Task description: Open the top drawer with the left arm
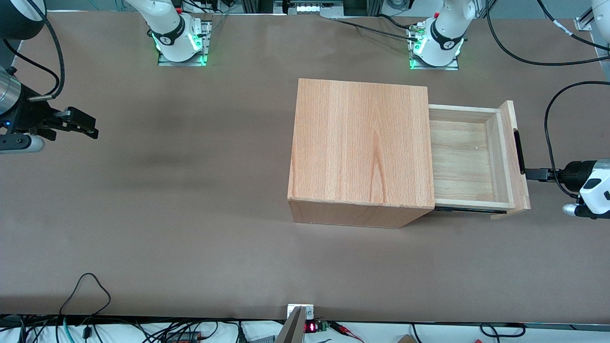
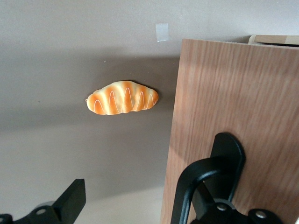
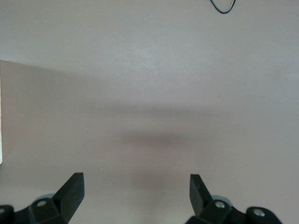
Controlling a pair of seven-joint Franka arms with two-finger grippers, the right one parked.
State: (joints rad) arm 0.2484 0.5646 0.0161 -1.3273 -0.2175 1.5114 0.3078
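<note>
- The top drawer (image 1: 469,159) is drawn well out of the wooden box (image 1: 360,150), toward the working arm's end of the table, so its pale inner plank shows.
- By my reading, the pull is in its late stage: the drawer already counts as open, and little of the task is left.
- The left arm (image 1: 591,188) reaches in level with the drawer front, and its gripper (image 1: 536,174) sits right at the long black handle (image 1: 519,151).
- In the wrist view the fingers (image 2: 70,200) stand wide apart. One is clear over the bare table; the other is at the handle (image 2: 205,182), against the front panel (image 2: 233,116).
- So the gripper (image 2: 140,205) is spread, not clamped. It seems to hook or rest against the handle with one finger, not to pinch it; I cannot tell whether that finger truly touches.
- The next move probably calls for one of two things: a short further pull straight along the drawer's travel, or a clean release, backing off without knocking the panel askew.
- A bread roll (image 2: 122,97) lies on the table (image 1: 190,238) beside the front panel, apart from it and from the fingers. Any retreat should steer clear of it.
- A bit of tape (image 2: 161,32) is stuck on the table near the panel's corner.
</note>
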